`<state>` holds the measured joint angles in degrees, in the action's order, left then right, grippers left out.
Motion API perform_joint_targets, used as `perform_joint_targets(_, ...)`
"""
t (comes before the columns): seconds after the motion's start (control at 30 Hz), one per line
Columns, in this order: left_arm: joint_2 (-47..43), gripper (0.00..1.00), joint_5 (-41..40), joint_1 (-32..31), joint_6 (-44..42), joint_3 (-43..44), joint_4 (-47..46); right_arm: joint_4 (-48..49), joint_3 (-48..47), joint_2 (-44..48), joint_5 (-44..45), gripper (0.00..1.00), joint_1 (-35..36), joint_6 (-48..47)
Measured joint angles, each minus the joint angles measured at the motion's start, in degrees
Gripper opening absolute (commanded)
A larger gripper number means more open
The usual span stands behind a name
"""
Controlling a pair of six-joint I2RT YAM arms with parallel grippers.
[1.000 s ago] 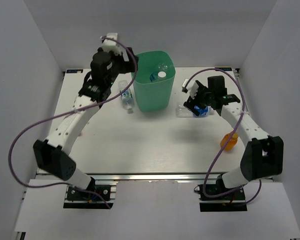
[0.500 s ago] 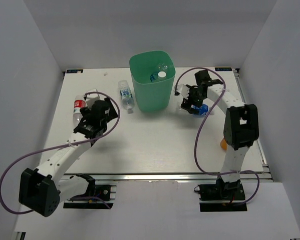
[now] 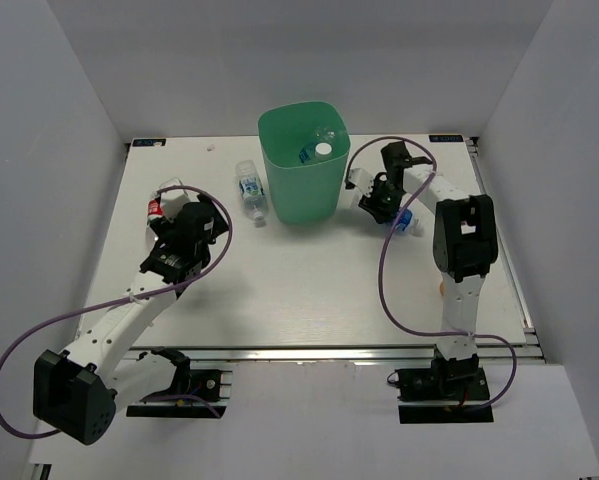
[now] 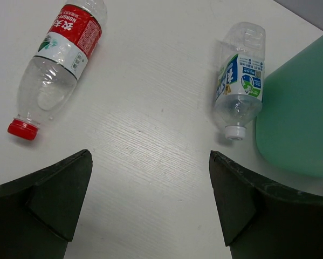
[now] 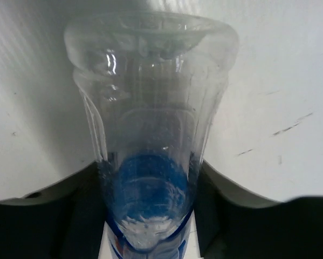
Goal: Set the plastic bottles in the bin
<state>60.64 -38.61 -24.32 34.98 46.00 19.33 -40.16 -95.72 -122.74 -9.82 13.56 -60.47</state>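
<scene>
Just right of the bin [image 3: 304, 195], the right gripper [image 3: 383, 200] is clamped on a clear blue-labelled bottle [image 5: 150, 108], while well left of the bin the left gripper [image 4: 148, 159] hangs with fingers wide apart near a red-labelled bottle [image 4: 59, 65], a blue-labelled bottle [image 4: 239, 86] lying against the bin's left wall.

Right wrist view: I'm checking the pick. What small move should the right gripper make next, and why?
Probably lift straight up: the right gripper grips the clear blue-labelled plastic bottle, which lies on the white table beside the tall mint-green plastic bin.
</scene>
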Motion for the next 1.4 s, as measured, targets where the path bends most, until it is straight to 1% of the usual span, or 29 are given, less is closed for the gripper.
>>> perform_joint_targets(0.1, 0.0, 0.98, 0.0, 0.0, -0.2, 0.0, -0.3, 1.0, -0.7, 0.3, -0.3, 0.38, 0.0, 2.2)
perform_joint_targets(0.13, 0.0, 0.98, 0.0, 0.0, -0.2, 0.0, -0.3, 1.3, -0.7, 0.7, -0.6, 0.38, -0.1, 3.0)
perform_joint_targets(0.23, 0.0, 0.98, -0.5, 0.0, 0.0, 0.0, -0.1, 2.1, -0.7, 4.0, -2.0, 0.39, -0.2, 5.3)
perform_joint_targets(0.33, 0.0, 0.98, -1.3, 0.0, 0.2, 0.0, 0.0, 6.1, -0.5, 11.0, -3.2, 0.40, -0.9, 10.1)
perform_joint_targets(0.37, 0.0, 0.98, -1.3, 0.1, 0.4, 0.0, 0.0, 7.8, -0.5, 13.0, -3.3, 0.44, -1.0, 11.7)
perform_joint_targets(0.4, 0.0, 0.98, -1.3, 0.2, 0.5, 0.0, 0.0, 11.8, -0.5, 17.2, -3.4, 0.44, -1.2, 14.8)
perform_joint_targets(0.43, 0.0, 0.98, -1.3, 0.3, 0.6, 0.0, 0.0, 15.9, -0.2, 20.6, -3.1, 0.38, -1.3, 18.4)
perform_joint_targets(0.47, 0.0, 0.98, -1.3, 0.4, 0.7, 0.0, -0.1, 20.7, 0.0, 24.0, -2.1, 0.36, -1.4, 22.5)
perform_joint_targets(0.57, 0.0, 0.98, -1.5, 0.6, 1.2, -0.7, -0.1, 34.9, 0.0, 31.9, -0.5, 0.35, -1.1, 32.7)
perform_joint_targets(0.67, 0.0, 0.98, -1.5, 0.7, 1.8, -2.3, -0.1, 48.0, -0.7, 35.8, -2.4, 0.35, -0.3, 41.9)
perform_joint_targets(0.73, -0.1, 0.98, -1.4, 0.9, 2.1, -3.5, -0.2, 53.7, -3.5, 34.6, -5.7, 0.40, 0.5, 47.4)
perform_joint_targets(0.77, -0.2, 0.98, -1.3, 0.9, 2.1, -4.0, -0.2, 55.5, -5.2, 33.1, -7.3, 0.40, 1.0, 49.5)
perform_joint_targets(0.8, -0.3, 0.98, -1.2, 1.0, 2.3, -4.6, -0.2, 56.9, -6.7, 31.5, -8.6, 0.38, 1.7, 51.3)
perform_joint_targets(0.83, -0.5, 0.98, -1.2, 1.0, 2.4, -5.0, -0.3, 58.3, -7.9, 29.6, -9.9, 0.38, 2.4, 53.0)
perform_joint_targets(0.97, -0.6, 0.98, -1.0, 1.0, 2.7, -5.3, -0.5, 59.2, -10.6, 21.7, -14.2, 0.43, 5.7, 57.4)
perform_joint_targets(1.07, -0.7, 0.98, -1.0, 1.0, 3.0, -5.4, -0.5, 57.7, -10.5, 17.2, -14.9, 0.45, 8.4, 57.3)
perform_joint_targets(1.1, -0.7, 0.98, -1.0, 1.0, 3.1, -5.6, -0.5, 57.4, -9.6, 16.3, -14.7, 0.49, 9.2, 56.8)
perform_joint_targets(1.17, -0.7, 0.98, -1.0, 1.2, 3.2, -5.9, -0.4, 56.7, -6.8, 15.8, -14.5, 0.54, 10.5, 55.7)
perform_joint_targets(1.2, -0.7, 0.98, -1.0, 1.3, 3.3, -6.1, -0.4, 56.7, -5.7, 15.8, -14.3, 0.60, 11.0, 55.0)
perform_joint_targets(1.3, -0.7, 0.98, -1.0, 1.4, 3.5, -6.2, -0.3, 57.0, -3.3, 15.7, -13.2, 0.72, 11.6, 52.9)
perform_joint_targets(1.37, -0.6, 0.98, -1.0, 1.4, 3.5, -6.2, -0.3, 58.2, -2.5, 15.7, -12.6, 0.75, 11.6, 51.4)
perform_joint_targets(1.4, -0.6, 0.98, -1.0, 1.4, 3.5, -6.2, -0.3, 58.6, -2.3, 15.7, -12.5, 0.82, 11.5, 50.7)
